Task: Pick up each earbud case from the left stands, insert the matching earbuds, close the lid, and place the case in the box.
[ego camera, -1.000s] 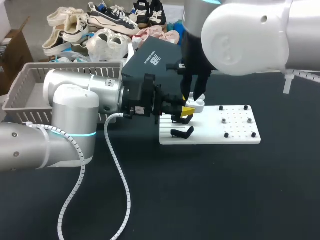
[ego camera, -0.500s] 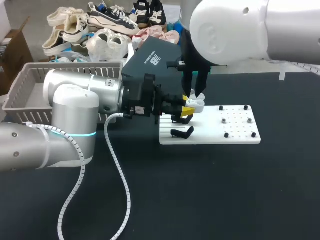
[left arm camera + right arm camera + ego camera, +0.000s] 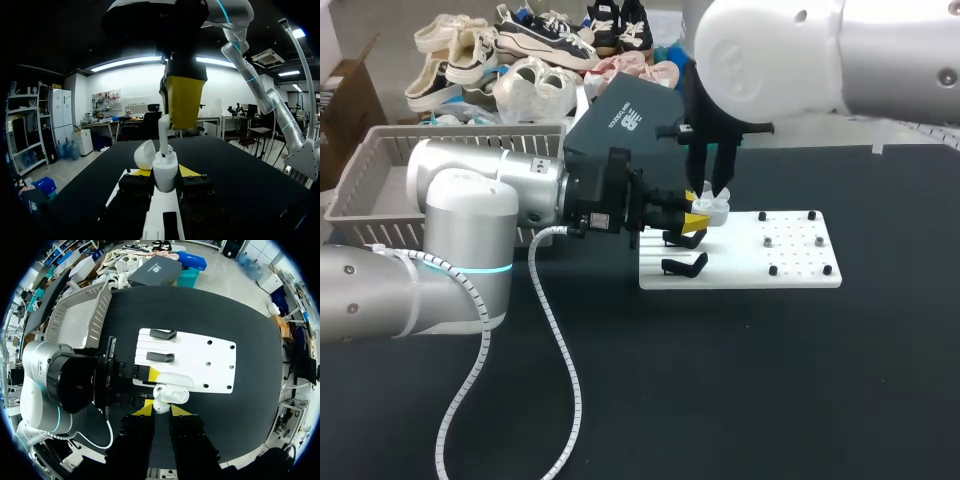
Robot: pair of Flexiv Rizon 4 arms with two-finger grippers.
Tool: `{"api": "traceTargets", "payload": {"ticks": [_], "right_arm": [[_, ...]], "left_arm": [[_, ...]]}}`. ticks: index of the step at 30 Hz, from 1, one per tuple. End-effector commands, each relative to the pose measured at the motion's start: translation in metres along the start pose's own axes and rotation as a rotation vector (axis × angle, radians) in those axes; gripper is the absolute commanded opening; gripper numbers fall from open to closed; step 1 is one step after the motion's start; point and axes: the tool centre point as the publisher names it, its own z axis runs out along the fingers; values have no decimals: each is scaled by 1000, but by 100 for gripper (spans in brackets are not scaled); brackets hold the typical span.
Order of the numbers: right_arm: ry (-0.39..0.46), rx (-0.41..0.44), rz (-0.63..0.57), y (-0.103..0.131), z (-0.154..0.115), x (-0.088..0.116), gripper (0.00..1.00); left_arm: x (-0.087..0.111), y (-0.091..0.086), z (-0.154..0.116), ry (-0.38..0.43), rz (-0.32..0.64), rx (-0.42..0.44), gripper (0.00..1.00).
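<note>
Two arms meet over the left end of the white stand board (image 3: 800, 262) in the head view. The left arm (image 3: 470, 200) lies level over the black worktop (image 3: 720, 380), its forearm pointing at the board. The left jaws are clamped on a white earbud case (image 3: 713, 210), held above the board beside two black stands (image 3: 684, 265). The right arm (image 3: 800, 60) comes in from the far right with its wrist turned straight down, and the right jaws hang directly over the case. A grey basket (image 3: 370, 160) sits behind the left arm. Compared with a second ago, the right arm's big white elbow has swung further left, while its fingers have stayed over the case. The left arm and the case have not moved.

From the left wrist, the earbud case (image 3: 165, 176) stands upright between the yellow tips (image 3: 141, 172), pressed from both sides, with its lid (image 3: 145, 155) hinged open. A white earbud (image 3: 163, 135) stands stem-up in the case's mouth, against the right arm's yellow-tipped finger (image 3: 184, 100).

From the right wrist, the right jaws stand narrowly apart, their yellow tips (image 3: 145, 410) closed on the small earbud (image 3: 159, 405). The open case (image 3: 172, 394) is just ahead, the board (image 3: 210, 365) and stands (image 3: 160, 357) beyond it, and the basket (image 3: 100, 305) is beside the left arm (image 3: 55, 385).
</note>
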Motion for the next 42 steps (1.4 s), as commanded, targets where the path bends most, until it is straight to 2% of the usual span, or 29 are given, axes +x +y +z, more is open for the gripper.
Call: {"api": "traceTargets", "payload": {"ticks": [1,16,42], "right_arm": [[8,10,-5,3,5,0,0],[14,7,12,0,9,-6,0],[16,-13,28,-3,17,-5,0]], "left_arm": [[1,2,1,-1,1,3,0],[1,2,1,-1,1,3,0],[1,2,1,-1,1,3,0]]}}
